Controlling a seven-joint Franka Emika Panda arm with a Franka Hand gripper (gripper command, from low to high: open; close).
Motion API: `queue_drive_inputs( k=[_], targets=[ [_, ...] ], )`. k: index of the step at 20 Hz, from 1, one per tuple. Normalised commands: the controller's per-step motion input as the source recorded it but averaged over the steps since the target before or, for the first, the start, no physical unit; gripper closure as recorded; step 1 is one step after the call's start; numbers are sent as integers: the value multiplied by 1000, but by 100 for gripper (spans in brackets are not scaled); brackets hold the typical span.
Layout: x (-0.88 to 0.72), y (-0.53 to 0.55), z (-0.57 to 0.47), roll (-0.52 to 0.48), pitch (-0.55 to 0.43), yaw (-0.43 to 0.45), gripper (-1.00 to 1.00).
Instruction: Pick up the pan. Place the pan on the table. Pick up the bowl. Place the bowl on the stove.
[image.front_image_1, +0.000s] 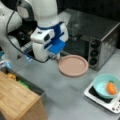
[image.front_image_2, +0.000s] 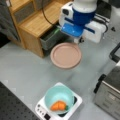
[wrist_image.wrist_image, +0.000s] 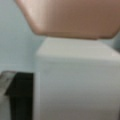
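Note:
My gripper (image.front_image_1: 55, 57) (image.front_image_2: 79, 40) is shut on the short white handle (wrist_image.wrist_image: 75, 75) of the dusty-pink pan (image.front_image_1: 73, 65) (image.front_image_2: 66, 55). The pan is level and seems to hang well above the grey table (image.front_image_1: 67, 100) (image.front_image_2: 25, 67), with a shadow under it. In the wrist view the handle fills the middle, the pan (wrist_image.wrist_image: 70, 17) lies across the top, and one black finger (wrist_image.wrist_image: 20, 95) shows at lower left. The teal bowl (image.front_image_1: 103, 86) (image.front_image_2: 58, 96) sits on the white stove (image.front_image_1: 110, 103) (image.front_image_2: 75, 103) with an orange thing (image.front_image_1: 111, 88) (image.front_image_2: 58, 106) in it, apart from the gripper.
A large steel toaster oven (image.front_image_1: 100, 37) (image.front_image_2: 110, 92) stands just behind the pan. A light wooden box (image.front_image_1: 17, 100) (image.front_image_2: 37, 22) with a grey metal bin (image.front_image_1: 32, 87) (image.front_image_2: 51, 37) against it lies on the gripper's other side.

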Motion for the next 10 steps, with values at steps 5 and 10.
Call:
queue_drive_inputs(
  k=[5,10],
  targets=[
    [258,-53,354,128,162,-28,100],
    [382,-174,365,141,156,-22,100]
  ],
)
